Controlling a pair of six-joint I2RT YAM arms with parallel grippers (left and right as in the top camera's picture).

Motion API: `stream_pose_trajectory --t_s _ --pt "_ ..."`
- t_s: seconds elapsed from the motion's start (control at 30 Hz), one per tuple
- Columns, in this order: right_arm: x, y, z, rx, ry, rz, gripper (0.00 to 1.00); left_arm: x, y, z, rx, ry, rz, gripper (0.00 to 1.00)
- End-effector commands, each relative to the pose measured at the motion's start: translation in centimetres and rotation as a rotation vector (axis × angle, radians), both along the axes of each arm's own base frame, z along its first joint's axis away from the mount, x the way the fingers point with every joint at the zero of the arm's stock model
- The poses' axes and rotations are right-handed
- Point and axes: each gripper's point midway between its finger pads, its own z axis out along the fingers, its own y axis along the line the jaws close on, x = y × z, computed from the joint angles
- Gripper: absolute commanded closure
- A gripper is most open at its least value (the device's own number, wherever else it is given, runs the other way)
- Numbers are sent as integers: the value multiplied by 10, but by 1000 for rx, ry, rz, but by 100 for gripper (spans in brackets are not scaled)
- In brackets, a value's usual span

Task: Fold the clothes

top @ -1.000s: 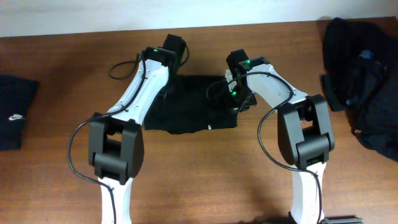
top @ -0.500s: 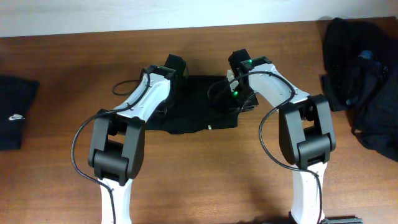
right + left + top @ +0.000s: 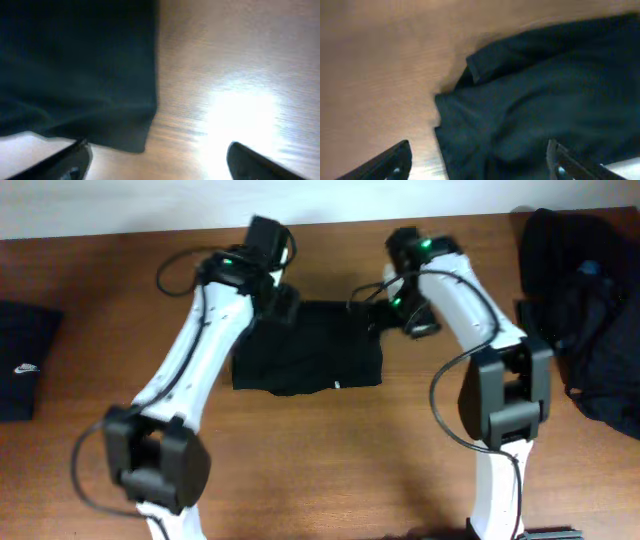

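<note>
A folded black garment lies flat on the brown table between my two arms. My left gripper hovers open over its back left corner. In the left wrist view the dark cloth spreads below the wide-apart fingers, and nothing is held. My right gripper stands open just off the garment's back right edge. The right wrist view shows the cloth's edge to the left and bare wood between the fingertips.
A heap of black clothes lies at the table's right end. Another folded black garment with a small white logo sits at the left edge. A white wall runs behind the table's far edge.
Both grippers have opened and let go of the garment's back edge. Both arms have lifted and swung outward and toward the back, the left one most.
</note>
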Motion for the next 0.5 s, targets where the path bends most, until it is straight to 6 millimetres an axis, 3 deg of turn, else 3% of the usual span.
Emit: stream_pose_trajectory --t_s 0.0,0.23,0.27,0.3,0.47 --pt "15 -48 37 -11 -74 -110 1 -18 -22 -2 14 49 -266 13" --pt "6 -136 36 -19 -22 -314 1 -59 -46 -59 179 150 -662 13" --pt "4 -145 36 -19 -17 -337 1 -63 -47 -69 228 150 -700 13" --pt "2 -153 36 -19 -12 -357 1 -66 -47 -78 275 151 -728 7" --pt "-4 -186 36 -21 -7 -434 1 -92 -49 -119 427 186 -846 5"
